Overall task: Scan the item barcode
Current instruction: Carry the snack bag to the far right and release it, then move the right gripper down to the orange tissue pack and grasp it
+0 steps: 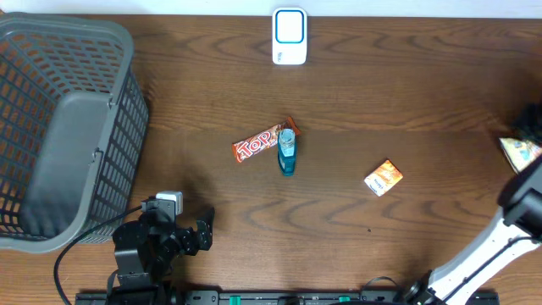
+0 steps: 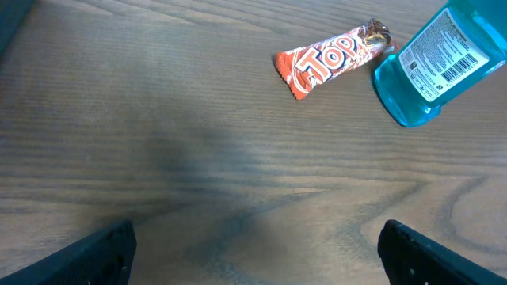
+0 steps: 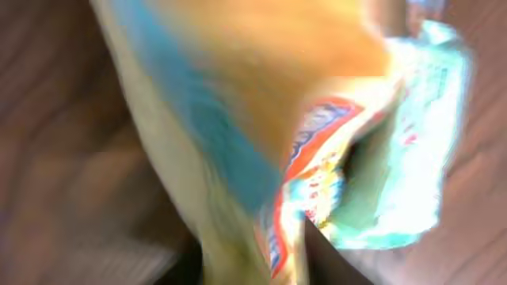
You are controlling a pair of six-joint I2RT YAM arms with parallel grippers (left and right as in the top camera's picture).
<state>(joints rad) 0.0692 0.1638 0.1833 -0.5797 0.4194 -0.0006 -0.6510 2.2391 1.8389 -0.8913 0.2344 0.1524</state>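
A white barcode scanner point(image 1: 289, 36) stands at the far edge of the table. A blurred yellow, blue and orange snack packet point(image 3: 238, 119) fills the right wrist view, its lower edge between the dark fingers of my right gripper point(image 3: 257, 253). How tightly the jaws sit on it is lost in the blur. From overhead that packet point(image 1: 518, 152) shows at the far right edge, beside the right arm. My left gripper point(image 2: 253, 253) hangs open over bare wood at the front left point(image 1: 203, 229), holding nothing.
A red "Top" candy bar point(image 1: 256, 146) and a blue bottle point(image 1: 287, 154) lie touching at mid-table, both also in the left wrist view, candy bar point(image 2: 329, 59) and bottle point(image 2: 440, 59). A small orange packet point(image 1: 384, 178) lies to their right. A grey basket point(image 1: 102, 102) fills the left side.
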